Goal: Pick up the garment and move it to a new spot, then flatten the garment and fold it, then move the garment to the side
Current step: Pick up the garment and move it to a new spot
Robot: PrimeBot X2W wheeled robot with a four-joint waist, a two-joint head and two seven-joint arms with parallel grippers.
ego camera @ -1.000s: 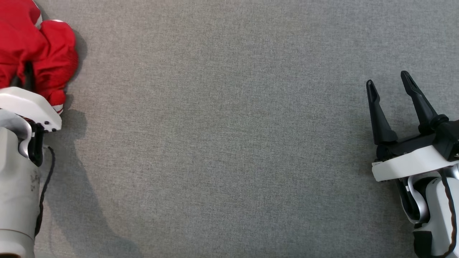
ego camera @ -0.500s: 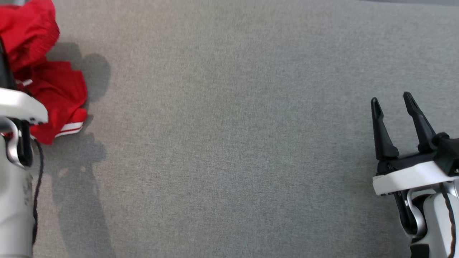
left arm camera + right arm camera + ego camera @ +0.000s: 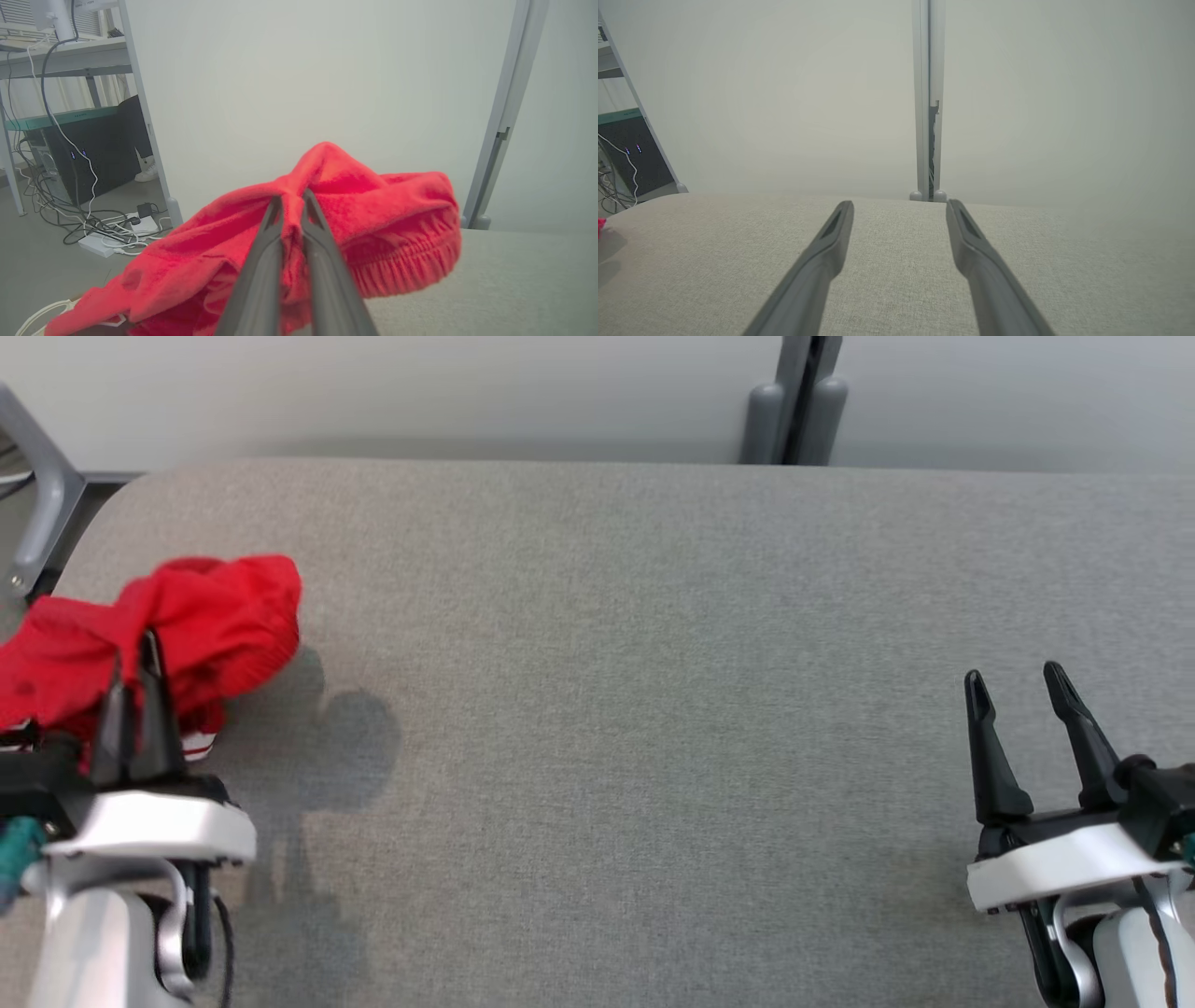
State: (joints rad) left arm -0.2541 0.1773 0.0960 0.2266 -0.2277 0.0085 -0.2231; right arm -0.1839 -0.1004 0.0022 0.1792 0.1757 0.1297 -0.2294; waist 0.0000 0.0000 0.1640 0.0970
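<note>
The garment (image 3: 215, 616) is red with a ribbed hem and white stripes, bunched up at the left end of the grey table (image 3: 597, 709). My left gripper (image 3: 133, 653) is shut on a fold of it and holds it off the surface, casting a shadow to its right. In the left wrist view the garment (image 3: 392, 219) drapes over both sides of the closed fingers, pinched at my left gripper (image 3: 292, 196). My right gripper (image 3: 1013, 677) hangs open over the table's right side, far from the garment. In the right wrist view my right gripper (image 3: 899, 205) has nothing between its fingers.
The table's far edge meets a pale wall with a grey post (image 3: 794, 401) behind it. A metal frame leg (image 3: 37, 513) stands past the left corner. Off the table's left end, cables and a black computer case (image 3: 93, 149) sit on the floor.
The head camera has tilted up, bringing the table's far edge and wall into sight. The left gripper has lifted the garment, which now hangs bunched from its fingers. The right gripper stays open.
</note>
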